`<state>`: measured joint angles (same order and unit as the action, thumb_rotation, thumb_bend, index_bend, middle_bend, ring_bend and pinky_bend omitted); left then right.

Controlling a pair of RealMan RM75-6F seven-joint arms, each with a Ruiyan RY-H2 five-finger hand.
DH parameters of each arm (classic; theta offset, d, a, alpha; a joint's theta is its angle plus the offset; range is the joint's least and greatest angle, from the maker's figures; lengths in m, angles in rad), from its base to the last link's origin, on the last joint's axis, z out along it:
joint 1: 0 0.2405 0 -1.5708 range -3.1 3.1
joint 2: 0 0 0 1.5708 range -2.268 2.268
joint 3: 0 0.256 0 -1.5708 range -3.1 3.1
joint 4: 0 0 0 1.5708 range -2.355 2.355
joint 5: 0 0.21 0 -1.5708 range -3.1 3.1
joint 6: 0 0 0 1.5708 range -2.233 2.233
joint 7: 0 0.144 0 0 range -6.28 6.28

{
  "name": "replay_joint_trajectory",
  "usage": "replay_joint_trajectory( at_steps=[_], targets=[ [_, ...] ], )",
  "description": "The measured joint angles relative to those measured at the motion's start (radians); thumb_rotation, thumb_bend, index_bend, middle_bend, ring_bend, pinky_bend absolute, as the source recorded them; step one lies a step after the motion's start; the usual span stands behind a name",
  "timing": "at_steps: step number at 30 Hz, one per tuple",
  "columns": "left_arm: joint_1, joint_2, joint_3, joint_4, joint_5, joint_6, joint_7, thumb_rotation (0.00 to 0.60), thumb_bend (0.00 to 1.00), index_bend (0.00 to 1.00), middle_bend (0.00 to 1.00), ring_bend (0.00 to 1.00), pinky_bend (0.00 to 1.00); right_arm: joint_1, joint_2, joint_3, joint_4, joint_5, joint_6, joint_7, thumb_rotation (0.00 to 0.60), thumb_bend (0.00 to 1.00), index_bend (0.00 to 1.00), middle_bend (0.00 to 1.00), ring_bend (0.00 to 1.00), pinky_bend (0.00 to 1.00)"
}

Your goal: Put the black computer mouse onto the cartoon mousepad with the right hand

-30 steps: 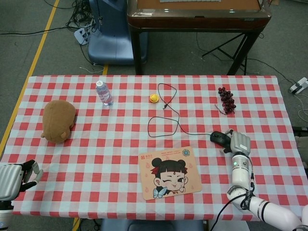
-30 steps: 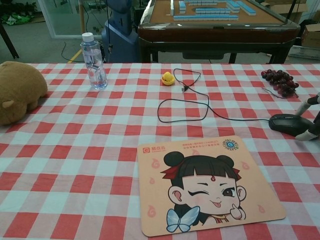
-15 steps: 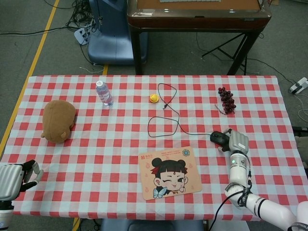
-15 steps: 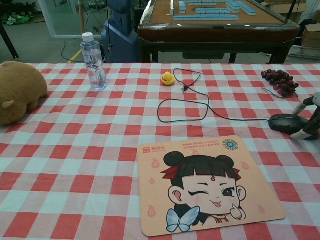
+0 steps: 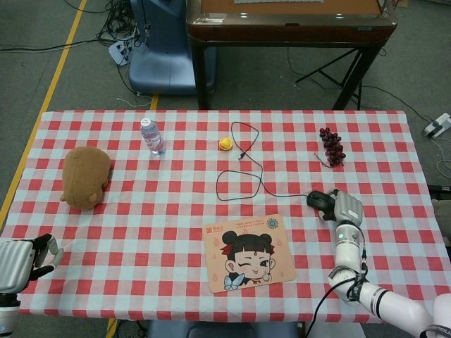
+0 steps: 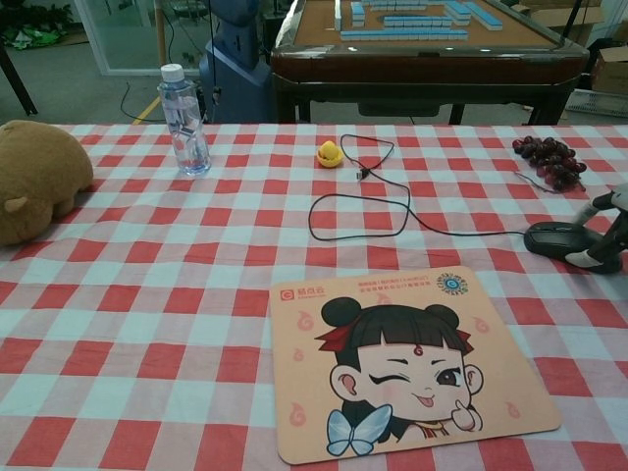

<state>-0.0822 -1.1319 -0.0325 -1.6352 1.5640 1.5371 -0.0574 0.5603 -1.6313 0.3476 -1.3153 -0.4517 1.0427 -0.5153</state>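
The black computer mouse (image 5: 318,199) (image 6: 548,238) lies on the checked cloth right of the cartoon mousepad (image 5: 248,252) (image 6: 412,358), beyond its far right corner. My right hand (image 5: 347,209) (image 6: 606,232) grips the mouse from its right side, with one finger against its far side and the thumb against its near side. The mouse cable (image 5: 243,172) loops away to the left and back. My left hand (image 5: 22,260) hovers at the table's near left corner, holding nothing, fingers loosely apart.
A brown plush toy (image 5: 86,176) sits at the left and a water bottle (image 5: 152,136) at the back left. A small yellow toy (image 5: 225,143) and dark grapes (image 5: 331,146) lie along the back. A wooden table (image 5: 289,21) stands behind.
My right hand has closed in on the mouse and nudged it slightly left toward the mousepad. The left hand has not moved.
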Motion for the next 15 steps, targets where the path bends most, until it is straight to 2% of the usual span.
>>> replay_joint_trajectory(
  at_steps=[8,15],
  targets=[
    [-0.001,-0.003,0.0,0.001,-0.001,-0.003,0.005,0.6,0.57,0.55,0.9,0.82,1.0,-0.007,0.033,0.008,-0.034,0.026,-0.03,0.034,0.6,0.29,0.42,1.0,1.0,1.0],
    [-0.004,-0.008,0.003,0.003,0.002,-0.009,0.015,0.6,0.57,0.55,0.9,0.82,1.0,-0.03,0.082,0.004,-0.135,-0.013,-0.014,0.079,0.6,0.29,0.42,1.0,1.0,1.0]
  ],
)
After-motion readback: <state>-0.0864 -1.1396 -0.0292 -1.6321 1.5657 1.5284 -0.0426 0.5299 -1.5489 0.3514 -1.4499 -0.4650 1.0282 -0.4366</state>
